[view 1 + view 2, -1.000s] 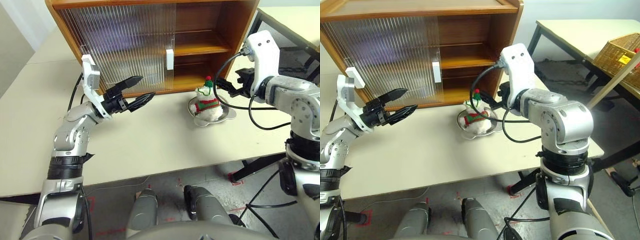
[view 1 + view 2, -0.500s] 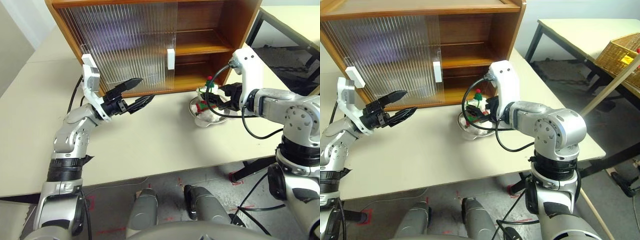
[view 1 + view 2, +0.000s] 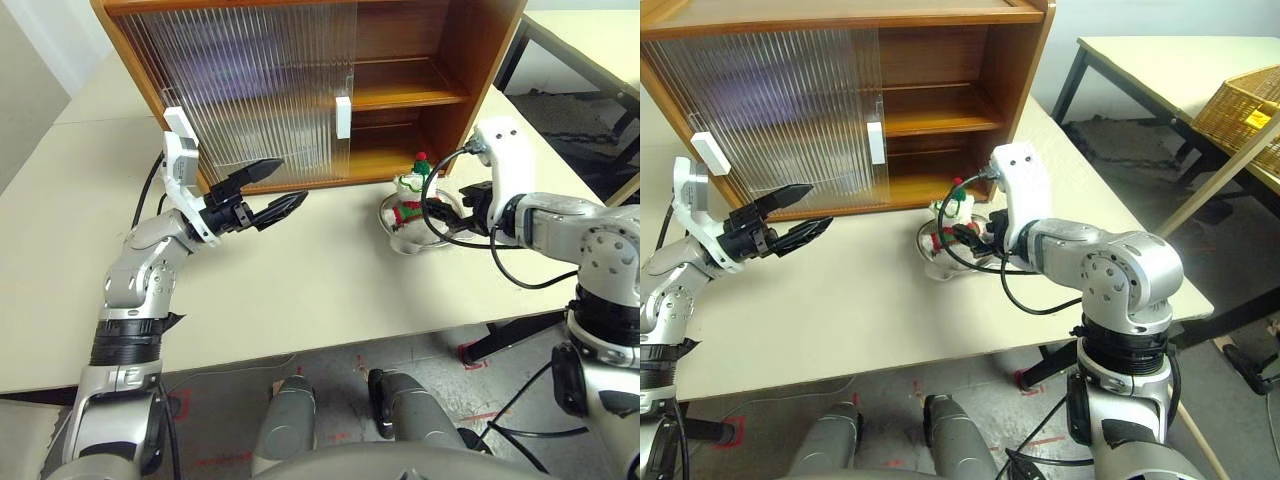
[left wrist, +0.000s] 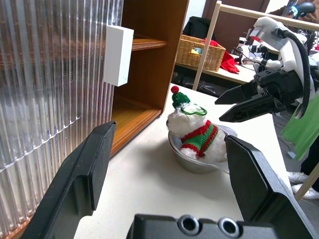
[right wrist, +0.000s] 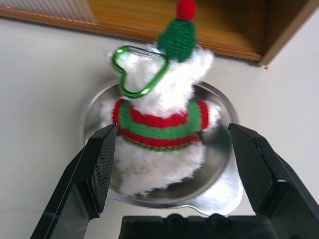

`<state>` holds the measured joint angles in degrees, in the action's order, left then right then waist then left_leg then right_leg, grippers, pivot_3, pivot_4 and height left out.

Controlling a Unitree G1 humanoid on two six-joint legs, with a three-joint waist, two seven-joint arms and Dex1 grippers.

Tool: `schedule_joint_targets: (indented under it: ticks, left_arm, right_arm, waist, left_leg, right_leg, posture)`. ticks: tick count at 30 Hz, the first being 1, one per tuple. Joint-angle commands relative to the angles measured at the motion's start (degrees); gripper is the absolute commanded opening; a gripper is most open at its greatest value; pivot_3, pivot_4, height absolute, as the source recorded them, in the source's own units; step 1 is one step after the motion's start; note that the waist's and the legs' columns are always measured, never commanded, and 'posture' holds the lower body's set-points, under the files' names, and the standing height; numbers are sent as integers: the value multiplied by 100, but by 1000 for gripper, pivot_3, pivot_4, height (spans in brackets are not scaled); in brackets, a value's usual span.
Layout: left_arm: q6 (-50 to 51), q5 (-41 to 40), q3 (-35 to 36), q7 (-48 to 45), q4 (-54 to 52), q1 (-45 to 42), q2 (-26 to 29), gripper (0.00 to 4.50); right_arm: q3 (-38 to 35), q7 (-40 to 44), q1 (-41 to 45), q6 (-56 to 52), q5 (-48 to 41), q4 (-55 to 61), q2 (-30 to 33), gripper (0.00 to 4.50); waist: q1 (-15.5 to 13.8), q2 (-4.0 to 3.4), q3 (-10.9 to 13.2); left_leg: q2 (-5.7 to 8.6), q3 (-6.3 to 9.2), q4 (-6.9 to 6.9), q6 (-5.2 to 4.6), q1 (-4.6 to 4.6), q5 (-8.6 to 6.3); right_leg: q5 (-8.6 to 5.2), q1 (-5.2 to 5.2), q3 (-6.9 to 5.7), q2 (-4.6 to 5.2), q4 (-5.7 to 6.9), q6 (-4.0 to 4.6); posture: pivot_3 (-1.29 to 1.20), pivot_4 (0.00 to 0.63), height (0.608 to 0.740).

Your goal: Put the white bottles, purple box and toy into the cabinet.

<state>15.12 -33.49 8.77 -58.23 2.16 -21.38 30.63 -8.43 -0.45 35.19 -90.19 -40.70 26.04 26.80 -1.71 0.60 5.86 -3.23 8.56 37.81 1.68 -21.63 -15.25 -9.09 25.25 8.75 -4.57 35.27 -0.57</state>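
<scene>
**Right gripper lined up on toy, grasp not made yet**

Step in hand, by my read: pick the small white fluffy plush toy with red-and-green scarf and green hat out of the round steel bowl. To do it well: bring the two black fingers down either side of the scarf band, clamp on the plush body only, not the bowl rim or the green heart-shaped clip by the hat. Lift straight up so the bowl isn't dragged, then carry to the open right side of the orange-brown wooden cabinet.

Right gripper: jaws spread wide, empty, just beside the toy, no contact visible. Left gripper: spread wide, empty, hovering near the ribbed translucent sliding door, well left of the toy.

Toy sits in the bowl on the pale table, just in front of the cabinet's open right half.
</scene>
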Motion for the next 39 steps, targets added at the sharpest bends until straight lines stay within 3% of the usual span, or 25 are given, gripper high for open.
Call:
schedule_joint_targets:
  ticks: [1,18,39]
  left_arm:
    - [-62,81,-41,-63,-27,-14,40,4500]
    - [-85,87,17,-23,-131,114,45,4500]
    - [-36,48,53,74,-272,182,66,4500]
  right_arm:
    - [-16,-117,-39,-231,-62,-62,-74,4470]
    - [-37,-264,356,-231,514,-744,-886,4470]
    - [228,234,270,226,1534,-1182,-1244,4470]
  waist:
    - [1,0,0]
    - [-14,0,0]
    - [-65,0,0]
  left_leg:
    - [0,0,0,0,-7,0]
    - [0,4,0,-1,-23,1]
    - [0,9,-4,0,-26,0]
  right_leg:
    - [0,6,0,1,0,0]
    - [1,26,-1,1,3,-1]
    - [2,35,-2,3,7,0]
  posture:
    - [62,116,740]
    - [92,117,740]
    - [106,120,740]
